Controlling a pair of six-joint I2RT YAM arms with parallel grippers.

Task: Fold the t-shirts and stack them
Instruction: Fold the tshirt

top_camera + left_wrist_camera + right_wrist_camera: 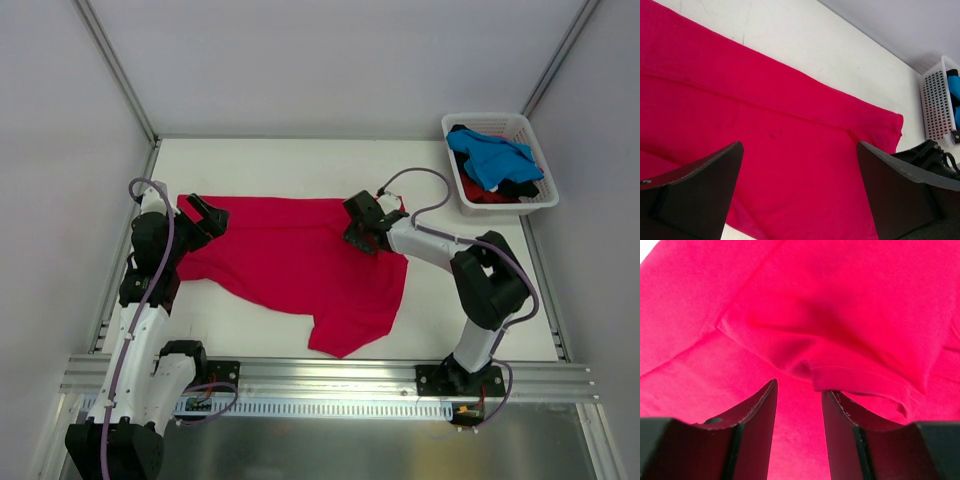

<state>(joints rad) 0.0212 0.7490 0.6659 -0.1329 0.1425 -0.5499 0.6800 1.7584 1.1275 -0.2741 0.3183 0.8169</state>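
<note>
at the left of the top view the left gripper (205, 215) hangs wide open over the far-left part of the crimson t-shirt (290, 262), holding nothing. the shirt lies spread and rumpled across the middle of the table (260, 160), no fold finished, no stack begun. at its right edge the right gripper (362, 228) has its jaws narrowly apart, a raised hem just at their tips and nothing clearly pinched. in the upper right the basket (510, 208) holds the blue t-shirt (490, 155) and other dark and red ones, all unfolded. nearly the whole task appears to remain.
</note>
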